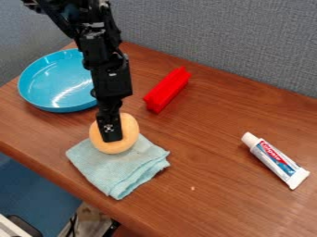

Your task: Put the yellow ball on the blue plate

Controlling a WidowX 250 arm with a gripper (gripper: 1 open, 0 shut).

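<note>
While pointing straight down, claw (113, 127) nearly shut, pressed onto the top of the yellow ball (113, 139) (fingers narrow, closed in against its upper surface; whether truly gripped or only touched cannot be told from this view). Ball itself resting on the light teal cloth (119, 160), near the front edge of the wooden surface (223, 180), not lifted. Black arm (96, 51) rising up and to the left from the claw, crossing in front of the blue plate's right rim. Blue plate (47, 81) at the back left of the surface, only a small gap from the ball. Red block (166, 89) just right of the arm, lying at a slant. Toothpaste tube (275, 158) far right, well apart from everything else.
</note>
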